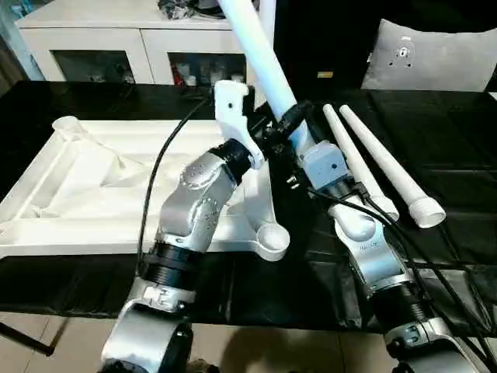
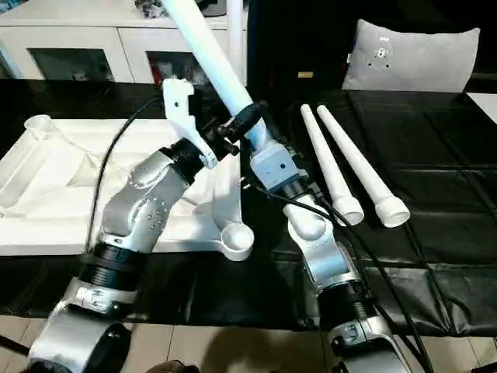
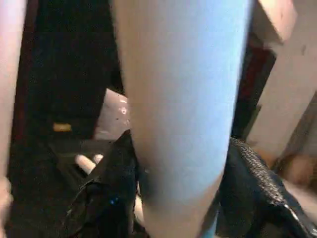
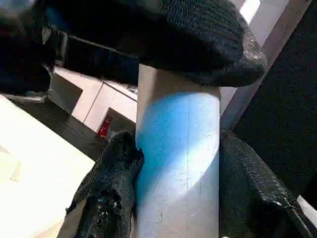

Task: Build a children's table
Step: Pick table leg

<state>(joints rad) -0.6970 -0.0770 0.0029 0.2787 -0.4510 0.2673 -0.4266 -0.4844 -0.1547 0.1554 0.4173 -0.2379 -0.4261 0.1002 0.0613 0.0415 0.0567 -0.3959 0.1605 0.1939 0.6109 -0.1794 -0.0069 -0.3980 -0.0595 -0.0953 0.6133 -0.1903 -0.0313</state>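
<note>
Your raised leg (image 1: pixel 260 58) slants up over the black table (image 2: pixel 435 225), top end cut off; right gripper (image 4: pixel 176 163) pinches it low, left gripper (image 3: pixel 181 188) clamps it just above. Tabletop (image 1: pixel 85 186) lies ribs-up to your left, its corner socket (image 1: pixel 272 237) nr the table edge. Two spare legs (image 2: pixel 349 167) lie right, w/ open room around them.

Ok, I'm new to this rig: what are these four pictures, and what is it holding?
The two wide pictures come from the humanoid robot's head camera, looking down over its silver arms. The two close-ups come from cameras on its wrists. On the black tabletop surface lies the white plastic square tabletop, ribbed underside up, beside two loose white tube legs. Another long white tube leg slants upward; the right gripper clamps it, and the left gripper has its black fingers either side of it just above.
</note>
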